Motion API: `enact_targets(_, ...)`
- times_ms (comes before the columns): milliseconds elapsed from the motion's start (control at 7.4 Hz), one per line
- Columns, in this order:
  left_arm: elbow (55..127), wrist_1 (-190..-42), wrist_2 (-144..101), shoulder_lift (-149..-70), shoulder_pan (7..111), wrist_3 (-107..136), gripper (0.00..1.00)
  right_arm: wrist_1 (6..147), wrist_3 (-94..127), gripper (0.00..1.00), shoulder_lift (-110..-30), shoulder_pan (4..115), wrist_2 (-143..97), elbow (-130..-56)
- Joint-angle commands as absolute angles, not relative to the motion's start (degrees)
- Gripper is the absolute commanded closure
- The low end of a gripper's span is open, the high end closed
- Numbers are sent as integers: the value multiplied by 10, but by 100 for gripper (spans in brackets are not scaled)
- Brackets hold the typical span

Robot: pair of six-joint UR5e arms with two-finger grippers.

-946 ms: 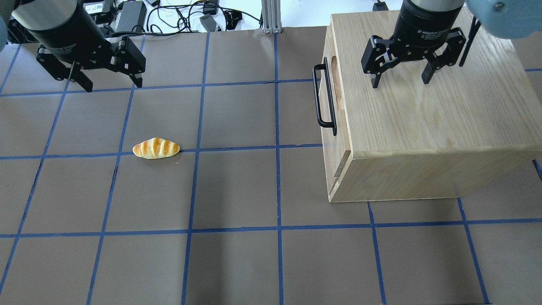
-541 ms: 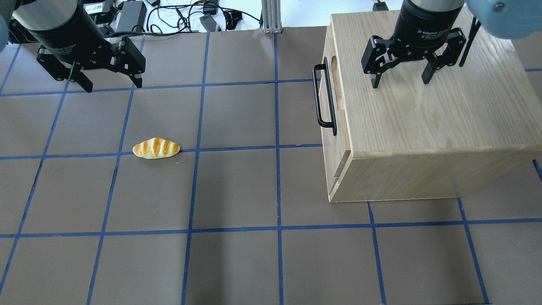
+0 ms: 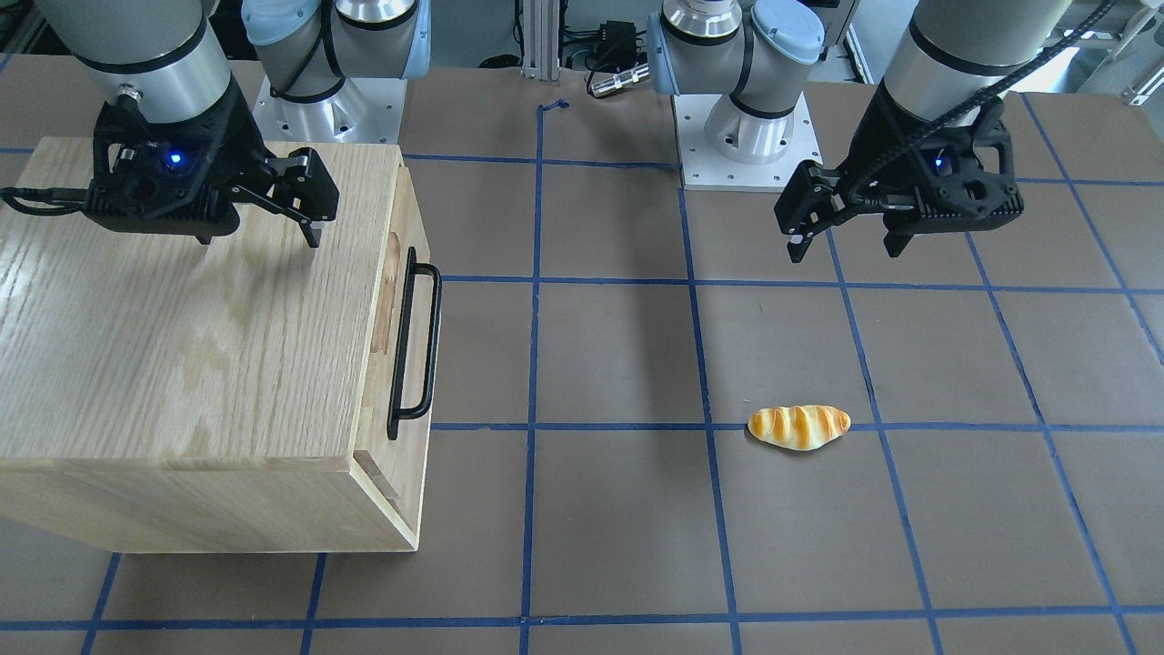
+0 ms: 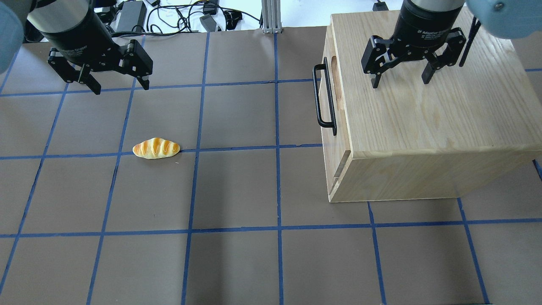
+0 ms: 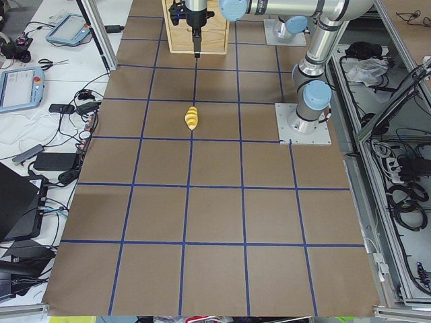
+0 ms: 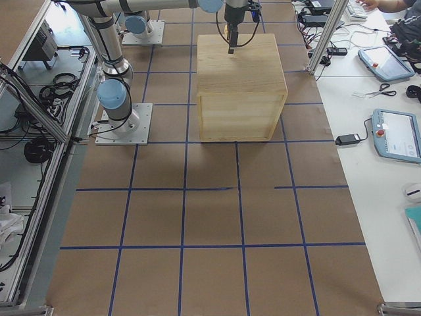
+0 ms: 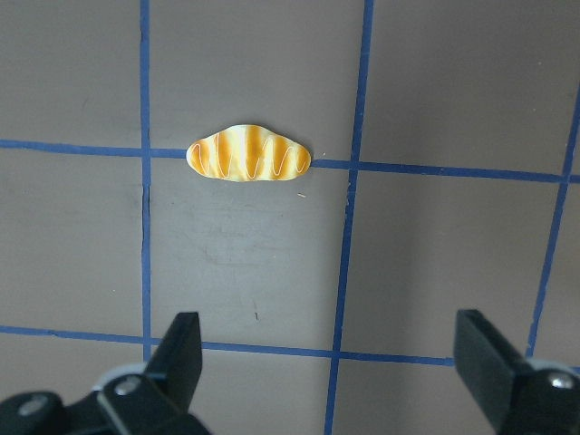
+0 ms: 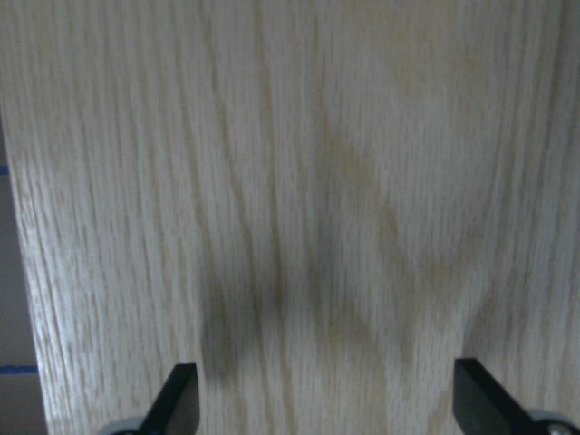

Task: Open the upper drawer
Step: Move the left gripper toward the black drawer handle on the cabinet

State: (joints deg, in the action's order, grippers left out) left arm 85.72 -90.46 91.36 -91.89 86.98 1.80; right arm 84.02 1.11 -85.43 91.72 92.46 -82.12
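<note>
Upper drawer point(image 3: 376, 382) pushed in flush at oak cabinet point(image 4: 423, 118) front. Right gripper point(image 4: 400, 82) above cabinet top, fingers spread, empty, near black handle point(image 4: 320, 98) without touching. Left gripper point(image 4: 122, 89) likewise spread, well apart over table.

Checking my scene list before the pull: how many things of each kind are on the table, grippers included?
Wooden cabinet: 1
Upper drawer: 1
Bread roll: 1
Grippers: 2, the left gripper and the right gripper, jaws apart
Total: 5
</note>
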Motion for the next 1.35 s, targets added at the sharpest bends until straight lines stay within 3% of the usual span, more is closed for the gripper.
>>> enact_targets(0, 857, -879, 890, -929, 897, 62, 0, 840, 11, 0, -854, 918, 925, -821)
enact_targets(1216, 860, -670, 713, -1038, 1048, 297, 0, 840, 11, 0, -854, 918, 925, -822)
